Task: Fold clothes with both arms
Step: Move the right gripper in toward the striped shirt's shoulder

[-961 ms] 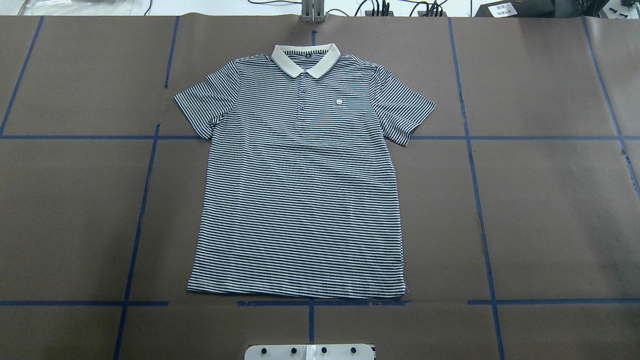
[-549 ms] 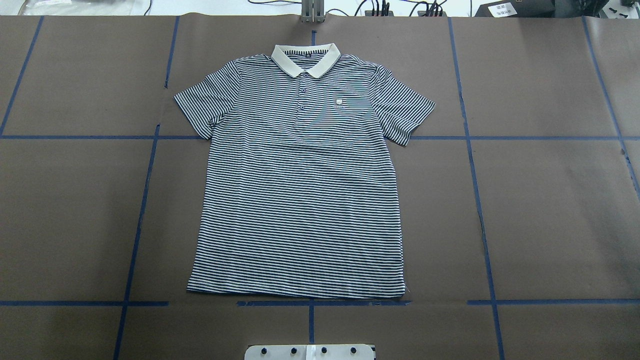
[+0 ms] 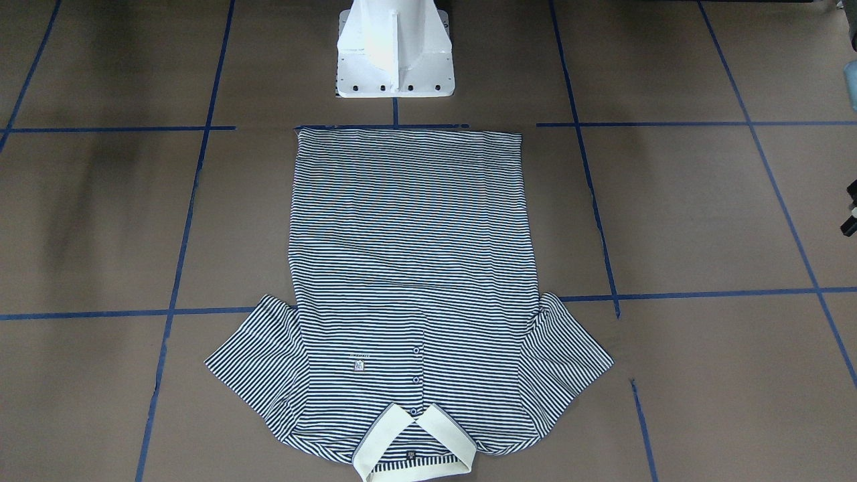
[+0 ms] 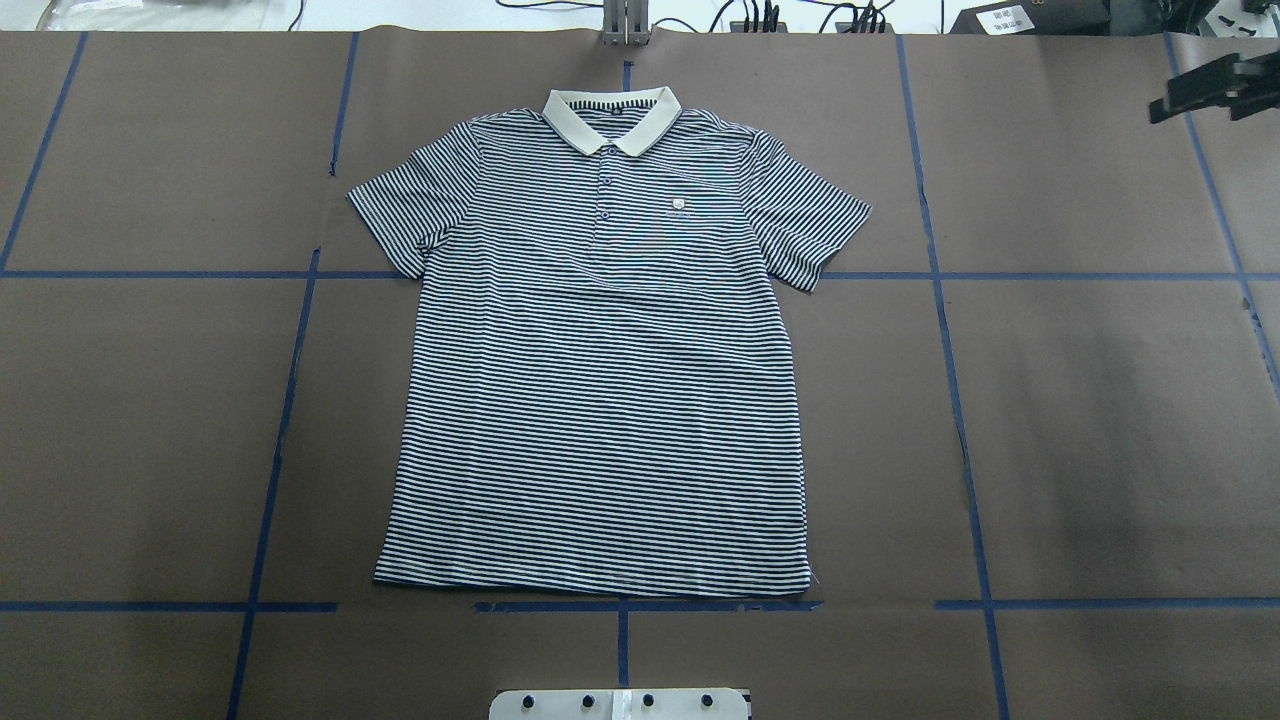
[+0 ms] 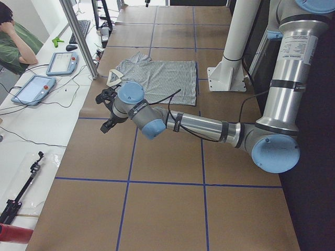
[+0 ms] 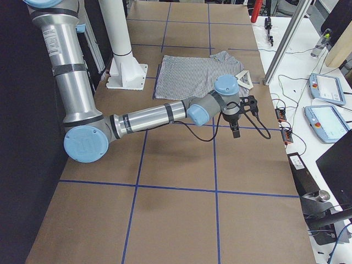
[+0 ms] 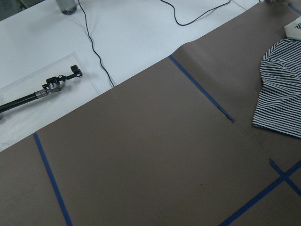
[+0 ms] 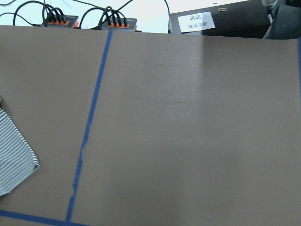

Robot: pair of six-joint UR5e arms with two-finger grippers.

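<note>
The polo shirt [image 4: 600,380] lies flat on the middle of the table [image 4: 1100,420], its hem toward my pedestal base [image 3: 395,60] and its collar [image 4: 612,115] toward the far edge. My right gripper [image 4: 1210,88] hangs over the far right corner and my left gripper [image 5: 107,111] hangs out to the left, both well apart from the sleeves.

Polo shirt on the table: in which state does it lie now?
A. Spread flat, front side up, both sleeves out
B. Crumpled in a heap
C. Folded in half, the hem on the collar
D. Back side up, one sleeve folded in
A: the polo shirt lies spread out flat on the table, its cream collar and chest logo facing up and a sleeve out on each side.
</note>
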